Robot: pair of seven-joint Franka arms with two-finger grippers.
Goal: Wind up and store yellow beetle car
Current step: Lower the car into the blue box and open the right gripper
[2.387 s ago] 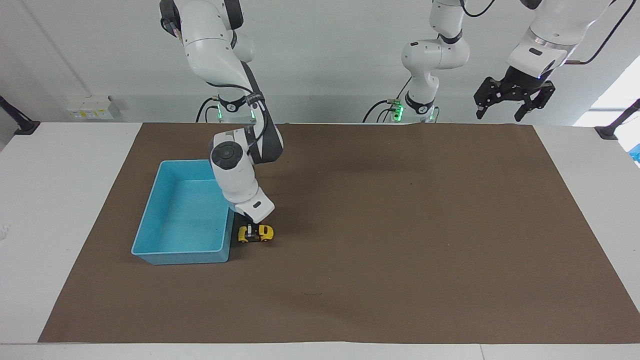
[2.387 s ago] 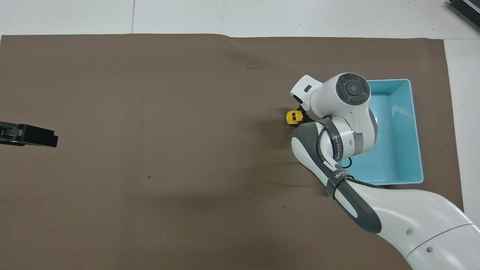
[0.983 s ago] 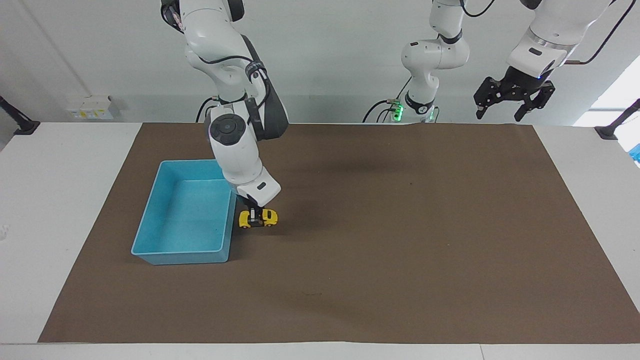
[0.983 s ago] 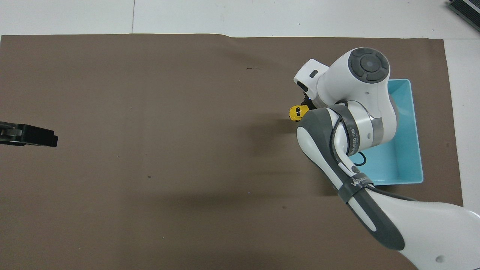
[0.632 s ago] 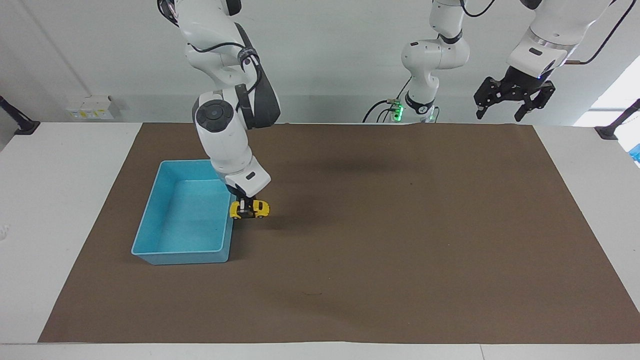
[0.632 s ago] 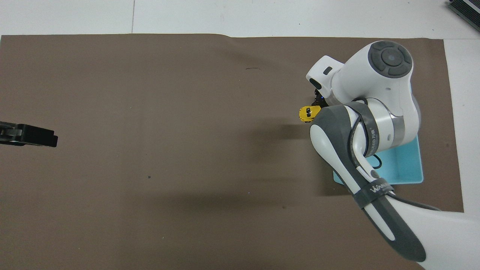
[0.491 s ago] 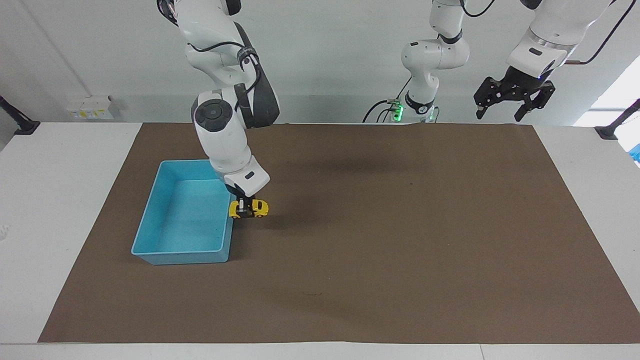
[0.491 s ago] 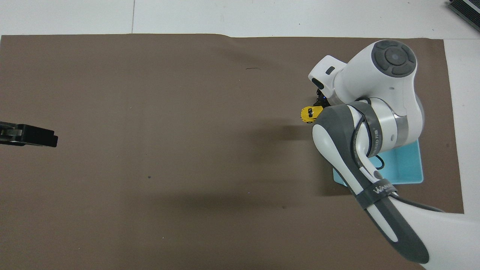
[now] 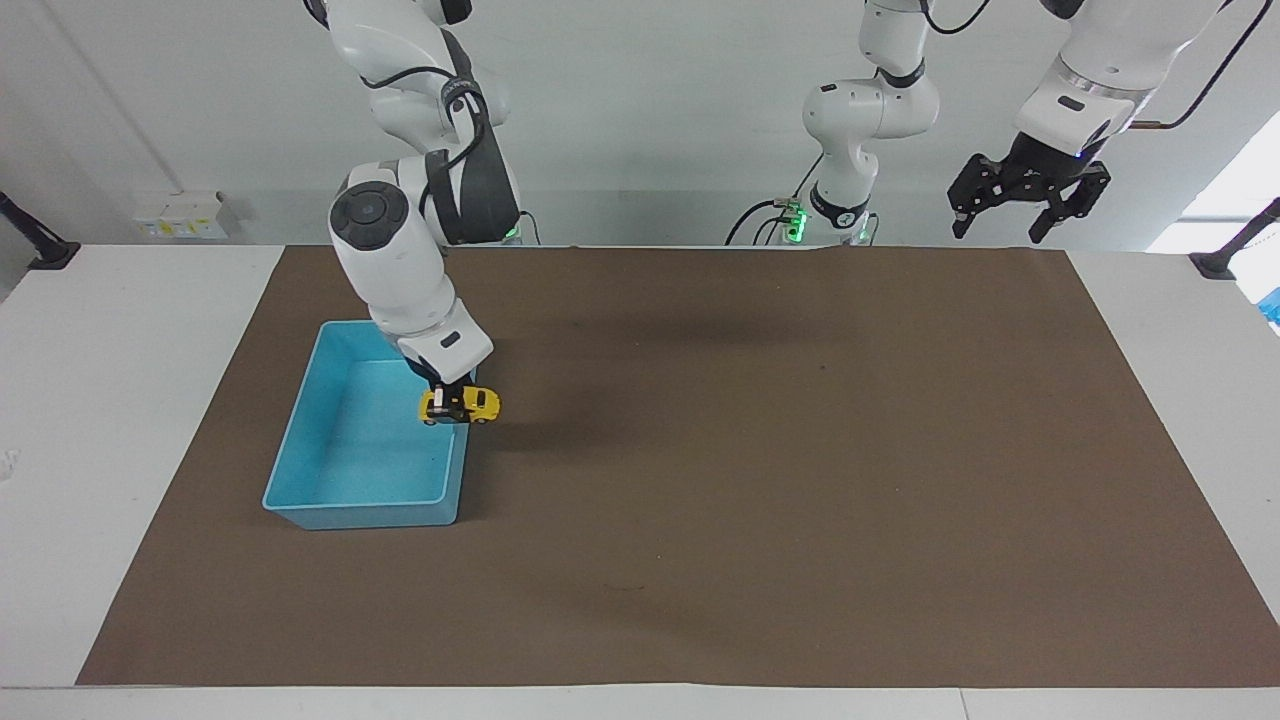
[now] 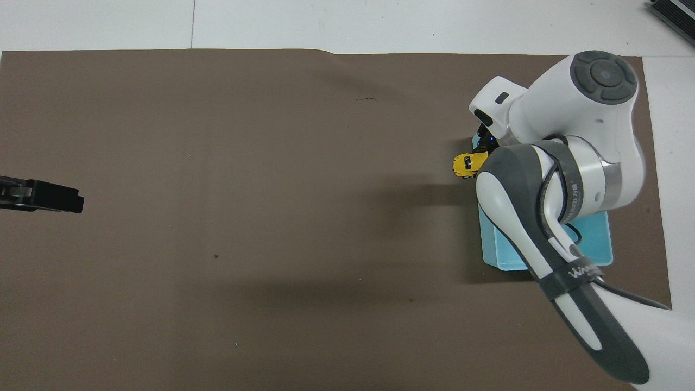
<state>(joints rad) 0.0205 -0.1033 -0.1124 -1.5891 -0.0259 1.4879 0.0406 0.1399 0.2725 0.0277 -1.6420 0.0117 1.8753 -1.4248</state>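
The yellow beetle car (image 9: 462,405) is up in the air, held in my right gripper (image 9: 446,398), which is shut on it. The car hangs over the rim of the blue tray (image 9: 300,432) on the tray's side toward the left arm's end. In the overhead view the car (image 10: 467,164) shows beside the right arm's wrist, and the arm hides most of the tray (image 10: 597,251). My left gripper (image 9: 1028,205) is open and empty, raised at the left arm's end, where it waits.
A brown mat (image 9: 760,480) covers the table. The white table top (image 9: 110,400) shows around it. A small white box (image 9: 185,213) lies at the table's edge near the robots, at the right arm's end.
My right gripper has lifted the car off the mat and carried it toward the tray, from beside the tray to over its rim. The left arm has not moved.
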